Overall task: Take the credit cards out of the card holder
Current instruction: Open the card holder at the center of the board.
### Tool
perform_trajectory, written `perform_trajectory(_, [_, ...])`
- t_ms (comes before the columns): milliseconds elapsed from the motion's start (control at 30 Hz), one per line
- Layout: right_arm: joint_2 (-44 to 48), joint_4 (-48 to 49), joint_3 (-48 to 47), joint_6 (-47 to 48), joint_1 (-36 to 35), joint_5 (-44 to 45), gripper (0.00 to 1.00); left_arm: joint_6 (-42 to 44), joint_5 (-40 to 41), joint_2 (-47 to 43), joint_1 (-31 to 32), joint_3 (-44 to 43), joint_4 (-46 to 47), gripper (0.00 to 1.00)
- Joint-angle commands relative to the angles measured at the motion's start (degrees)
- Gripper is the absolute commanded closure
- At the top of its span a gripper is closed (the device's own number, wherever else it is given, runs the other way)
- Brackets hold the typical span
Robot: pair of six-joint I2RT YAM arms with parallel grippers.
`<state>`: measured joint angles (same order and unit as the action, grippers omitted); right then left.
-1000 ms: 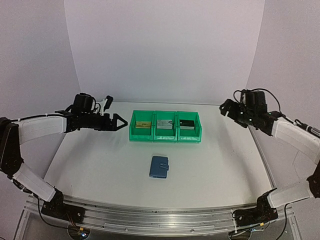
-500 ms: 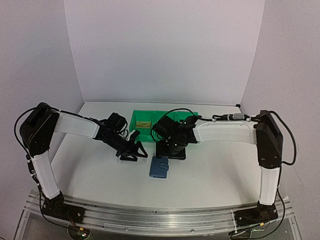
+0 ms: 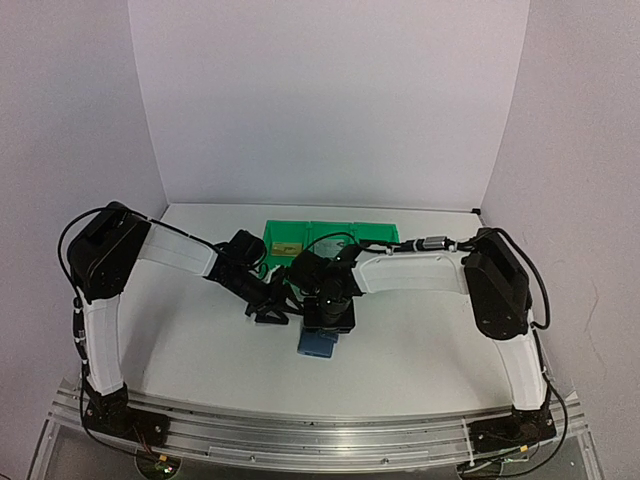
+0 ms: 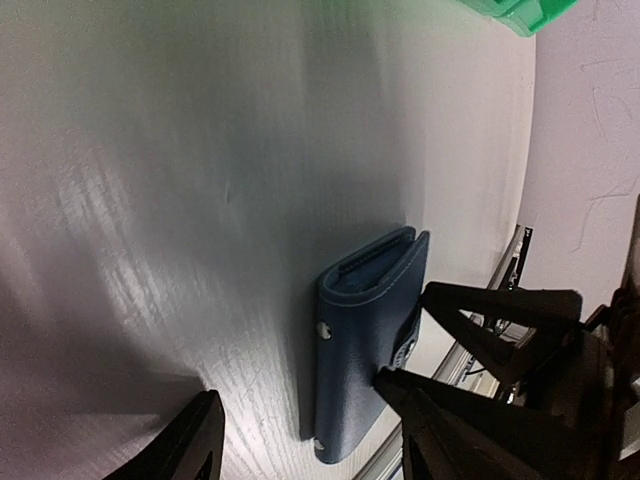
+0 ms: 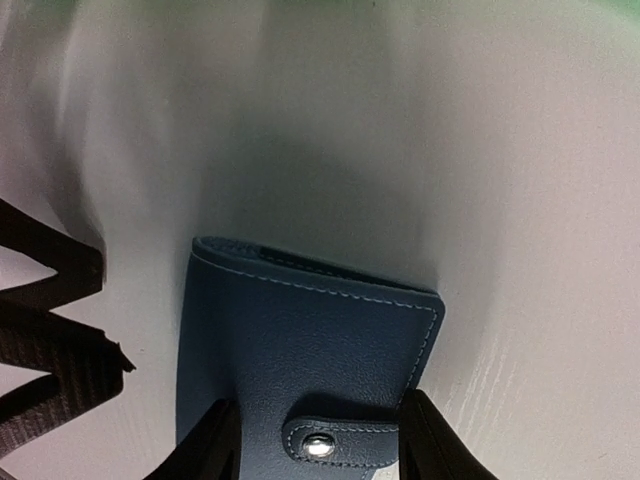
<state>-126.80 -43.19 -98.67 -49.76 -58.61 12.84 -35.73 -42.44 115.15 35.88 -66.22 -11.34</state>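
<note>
One card holder (image 5: 300, 330), two tools (image 4: 312, 405) (image 5: 320, 402)

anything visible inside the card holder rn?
No. The card holder lies folded shut on the table, with its tab snapped. Only the outer cover shows. The inside is covered, so its contents cannot be told.

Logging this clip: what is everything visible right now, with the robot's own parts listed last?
card holder: 1, blue, closed with tab snapped, lying on the table front of centre
green bins: 3 in a row, green, back of table, partly hidden by the arms
credit cards: 2 showing, gold-yellow in the left bin, silver-grey partly visible in the middle bin; right bin's contents hidden
table: 1, white
rail: 1, metal, near edge
left gripper: 1, black, open, just left of the card holder
right gripper: 1, black, jaws apart over the card holder's tab end
</note>
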Motion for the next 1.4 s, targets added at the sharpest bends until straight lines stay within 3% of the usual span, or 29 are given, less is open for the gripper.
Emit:
perform_trajectory(0, [-1.7,-3.1,-1.4,-0.3,-0.9,-1.3,0.53,-0.5,0.0,3.9,0.8,-2.2,-1.6,0.41])
perform_trajectory(433, [-3.1,-2.4,-0.9,-0.6,-1.0,2.0,0.82,-0.2,-1.6,6.8,3.7,-4.2,-2.5,0.51])
perform_trajectory(667, [-4.1,-0.7,-1.4,0.2,-1.0,2.5,0.99,0.0,-3.2,8.4,3.7,-5.1,-2.7,0.81])
perform_trajectory(733, [-4.2,-0.3,-1.5,0.2,-1.0,2.4,1.0,0.0,-3.3,8.5,3.7,-5.3,-2.8,0.95])
perform_trajectory(800, [-4.2,-0.2,-1.5,0.2,-1.0,2.1,1.0,0.1,-3.4,8.8,3.7,-5.8,-3.1,1.0])
perform_trajectory(1367, [11.0,-0.9,10.5,-1.8,-0.8,9.0,1.0,-4.0,6.6,4.6,0.6,-1.6,-3.2,1.0])
